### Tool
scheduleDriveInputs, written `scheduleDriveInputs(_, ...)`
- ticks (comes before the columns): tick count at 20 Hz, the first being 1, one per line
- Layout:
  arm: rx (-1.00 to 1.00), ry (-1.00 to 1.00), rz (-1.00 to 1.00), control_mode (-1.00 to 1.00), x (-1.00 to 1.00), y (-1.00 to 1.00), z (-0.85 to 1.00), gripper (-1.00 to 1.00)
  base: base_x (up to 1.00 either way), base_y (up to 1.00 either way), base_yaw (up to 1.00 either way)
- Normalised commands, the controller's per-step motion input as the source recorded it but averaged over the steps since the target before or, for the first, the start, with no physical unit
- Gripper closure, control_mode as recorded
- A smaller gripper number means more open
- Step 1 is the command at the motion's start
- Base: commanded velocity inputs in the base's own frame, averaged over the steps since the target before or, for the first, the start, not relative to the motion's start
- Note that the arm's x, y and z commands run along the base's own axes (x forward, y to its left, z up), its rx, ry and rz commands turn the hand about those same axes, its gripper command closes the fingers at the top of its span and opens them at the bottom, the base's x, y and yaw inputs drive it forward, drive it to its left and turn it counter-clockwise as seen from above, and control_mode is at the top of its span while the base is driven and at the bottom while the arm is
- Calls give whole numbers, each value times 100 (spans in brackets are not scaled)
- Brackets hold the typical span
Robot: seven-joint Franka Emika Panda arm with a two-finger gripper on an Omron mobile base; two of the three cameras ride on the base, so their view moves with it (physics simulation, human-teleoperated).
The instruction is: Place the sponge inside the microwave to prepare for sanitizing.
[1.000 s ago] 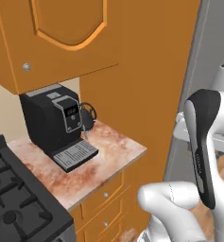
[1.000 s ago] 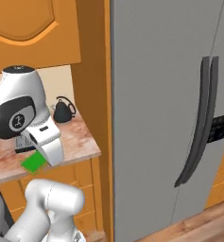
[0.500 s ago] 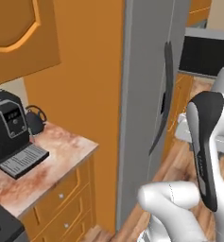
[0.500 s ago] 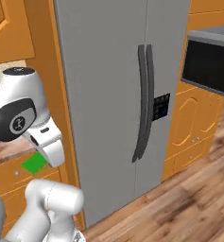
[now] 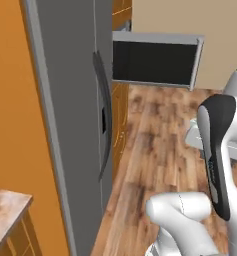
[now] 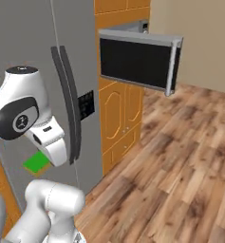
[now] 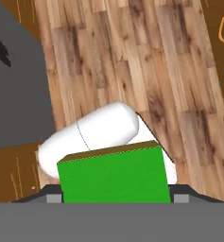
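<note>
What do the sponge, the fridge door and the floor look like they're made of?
Sponge: flat, matte bright green with a thin tan layer underneath, probably foam with a scrub pad, though no pores are rendered. Fridge door: smooth grey, likely brushed metal, with a dark curved handle. Floor: wood planks, with visible grain, knots and seams, and a slight sheen.

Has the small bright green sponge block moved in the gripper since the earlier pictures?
No. In the right base view the green sponge sits beside the white wrist as before; the base has driven, so the background changed.
</note>
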Motion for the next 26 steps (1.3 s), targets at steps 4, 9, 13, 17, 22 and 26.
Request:
scheduleDriveInputs(4,0,0,0,100,0,0,0,100,29,-68,-60)
scheduleDriveInputs(9,0,0,0,100,0,0,0,100,51,-68,-34)
scheduleDriveInputs(13,0,0,0,100,0,0,0,100,58,-56,3)
scheduleDriveInputs(17,0,0,0,100,0,0,0,100,75,-69,13)
scheduleDriveInputs(22,0,0,0,100,0,0,0,100,69,-64,11)
scheduleDriveInputs(26,0,0,0,100,0,0,0,100,64,-63,10)
